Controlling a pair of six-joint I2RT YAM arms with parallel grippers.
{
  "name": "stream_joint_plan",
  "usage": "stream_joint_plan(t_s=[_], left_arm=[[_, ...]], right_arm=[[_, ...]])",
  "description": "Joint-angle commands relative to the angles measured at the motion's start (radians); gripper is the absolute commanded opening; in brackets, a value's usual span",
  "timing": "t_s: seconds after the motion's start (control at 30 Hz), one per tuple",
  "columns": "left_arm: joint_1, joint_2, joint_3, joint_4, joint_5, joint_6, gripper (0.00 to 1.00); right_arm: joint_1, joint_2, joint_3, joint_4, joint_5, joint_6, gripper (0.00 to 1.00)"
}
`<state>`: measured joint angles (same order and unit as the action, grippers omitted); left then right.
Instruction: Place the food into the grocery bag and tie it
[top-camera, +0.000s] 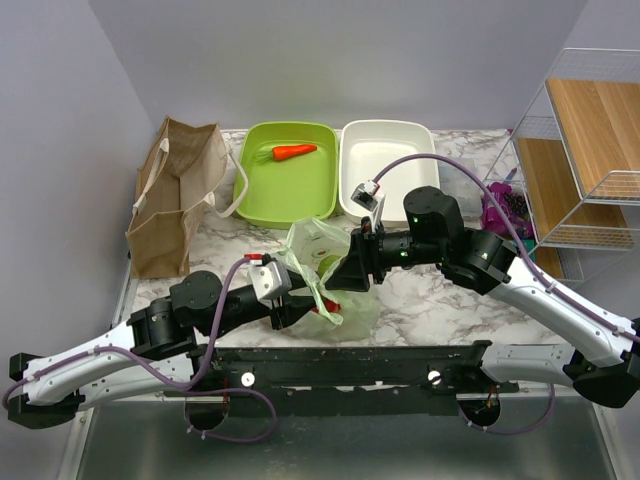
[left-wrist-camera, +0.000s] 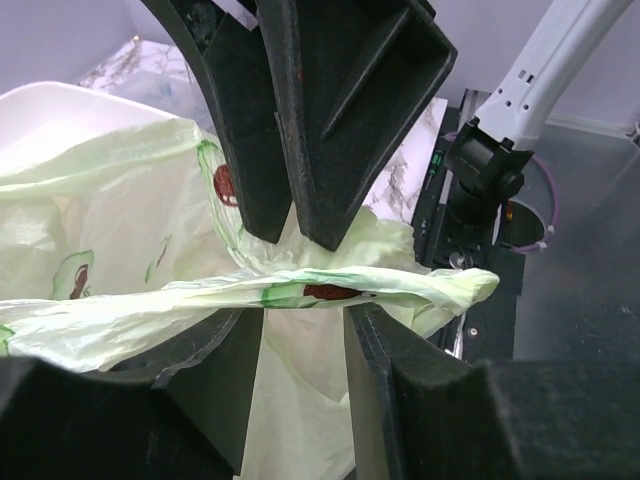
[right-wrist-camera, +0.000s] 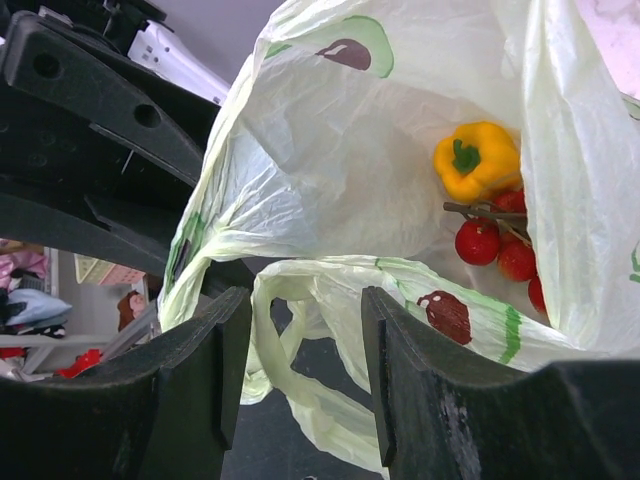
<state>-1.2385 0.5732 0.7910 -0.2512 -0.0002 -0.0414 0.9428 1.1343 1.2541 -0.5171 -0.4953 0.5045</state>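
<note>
The pale-green grocery bag (top-camera: 318, 250) with avocado prints stands on the marble table between my two grippers. In the right wrist view the bag (right-wrist-camera: 350, 170) is open, with a yellow bell pepper (right-wrist-camera: 478, 158) and red cherry tomatoes (right-wrist-camera: 500, 250) inside; the cabbage is hidden. My right gripper (right-wrist-camera: 305, 300) is open with a loop handle (right-wrist-camera: 290, 345) hanging between its fingers; from above it (top-camera: 335, 280) is at the bag's right side. My left gripper (left-wrist-camera: 303, 320) is open, with a flattened handle strip (left-wrist-camera: 330, 290) lying across its fingertips; from above it (top-camera: 303, 305) is at the bag's near left.
A stiff brown paper bag (top-camera: 175, 195) stands at the back left. A green bin (top-camera: 260, 190) holds a carrot (top-camera: 294, 152), with a white bin (top-camera: 400, 170) beside it. A wire shelf rack (top-camera: 590, 150) and a purple item (top-camera: 505, 205) are at the right.
</note>
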Motion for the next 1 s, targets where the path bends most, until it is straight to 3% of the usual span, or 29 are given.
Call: stream_joint_plan(t_s=[0.0, 0.13, 0.27, 0.57, 0.97], left_arm=[[-0.003, -0.017, 0.031, -0.055, -0.019, -0.067, 0.4], [-0.003, -0.075, 0.027, -0.094, -0.113, -0.069, 0.46], [-0.003, -0.123, 0.03, -0.153, -0.134, -0.044, 0.43], [-0.004, -0.088, 0.042, -0.156, 0.039, -0.009, 0.36], [-0.003, -0.031, 0.014, -0.045, 0.076, 0.102, 0.36]], right_arm=[[-0.001, 0.003, 0.015, 0.019, -0.031, 0.011, 0.54], [-0.001, 0.002, 0.006, 0.028, -0.036, 0.018, 0.54], [-0.001, 0.003, 0.004, 0.03, -0.041, 0.019, 0.54], [-0.001, 0.012, 0.007, 0.031, -0.045, 0.02, 0.54], [-0.001, 0.012, 0.007, 0.03, -0.038, 0.024, 0.54]])
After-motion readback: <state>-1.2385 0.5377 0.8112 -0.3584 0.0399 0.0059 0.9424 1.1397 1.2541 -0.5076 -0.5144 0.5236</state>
